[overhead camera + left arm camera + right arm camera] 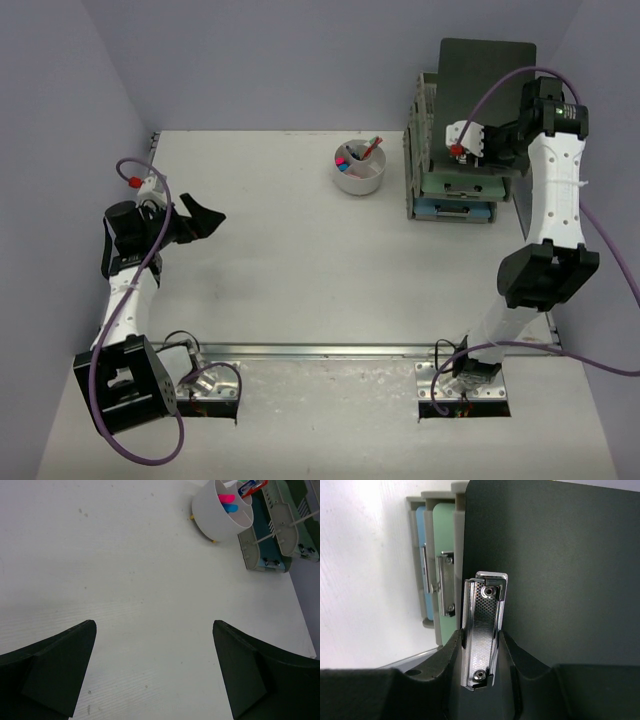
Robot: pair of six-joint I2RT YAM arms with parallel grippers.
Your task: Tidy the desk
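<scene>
The right pincer (478, 150) holds a dark clipboard (480, 70) over the grey trays (413, 170); the left pincer (205, 218) gapes above the desk (300, 270).

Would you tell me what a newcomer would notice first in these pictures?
The right tool grips a dark clipboard by its metal clip at the grey stacked trays, far right on the desk. Beside them stands a white round organizer with pink and blue markers; the left tool hangs open over the bare left side.

White desk (300, 250), lilac walls (250, 60). Upper right: dark grey-green clipboard (560, 570) with dimpled silver clip (482, 630); grey trays (415, 150). White cup (215, 517), pink marker (226, 498).
</scene>
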